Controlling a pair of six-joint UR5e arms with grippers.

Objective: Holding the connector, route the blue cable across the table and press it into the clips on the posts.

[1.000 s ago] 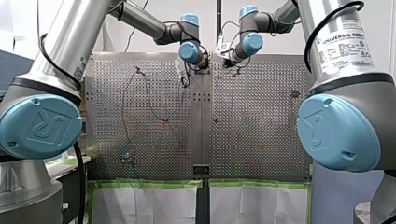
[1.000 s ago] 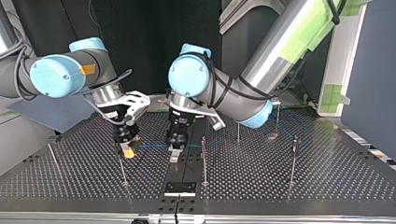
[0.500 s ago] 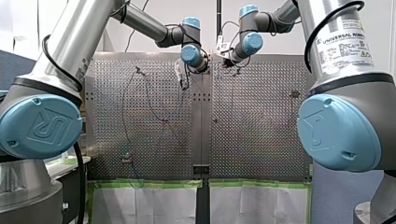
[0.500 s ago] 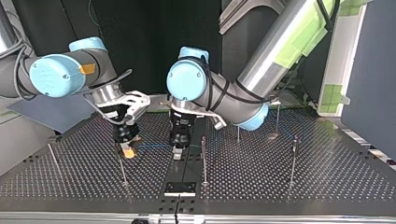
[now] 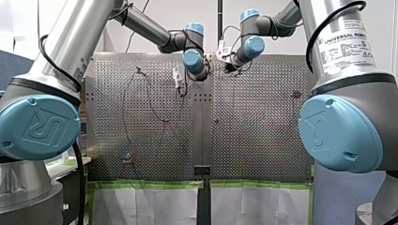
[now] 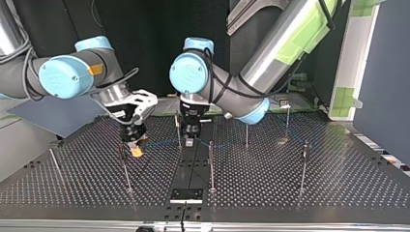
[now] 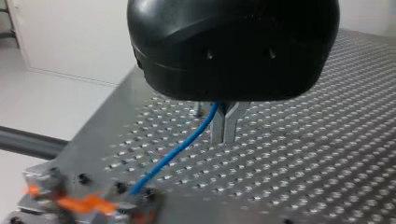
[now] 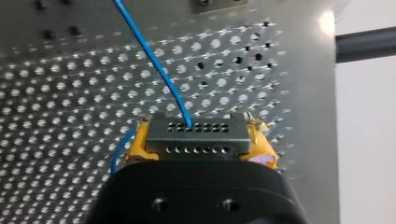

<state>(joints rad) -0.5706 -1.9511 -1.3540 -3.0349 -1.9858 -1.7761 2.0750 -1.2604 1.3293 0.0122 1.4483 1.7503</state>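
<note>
In the right wrist view my right gripper (image 8: 198, 142) is shut on the grey connector (image 8: 196, 133), yellow pads (image 8: 135, 147) on either side. The blue cable (image 8: 154, 56) leaves the connector and runs ahead over the perforated plate. In the top view that gripper (image 6: 137, 152) hangs at the left. The cable (image 6: 159, 143) stretches from it to my left gripper (image 6: 189, 141) near the middle strip. In the left wrist view the metal fingers (image 7: 219, 128) of my left gripper (image 7: 225, 140) stand pressed together, with the cable (image 7: 177, 151) coming out at their root.
Several thin posts stand on the table in the top view: one (image 6: 178, 129) right beside my left gripper, one (image 6: 210, 164) nearer the camera, one (image 6: 125, 169) below my right gripper, others (image 6: 303, 164) to the right. A black plate (image 6: 186, 195) lies at the near edge.
In the top view my left gripper has moved away from the camera, up beside a post, and its fingers have come together. The right gripper shifted slightly the same way with the connector.
</note>
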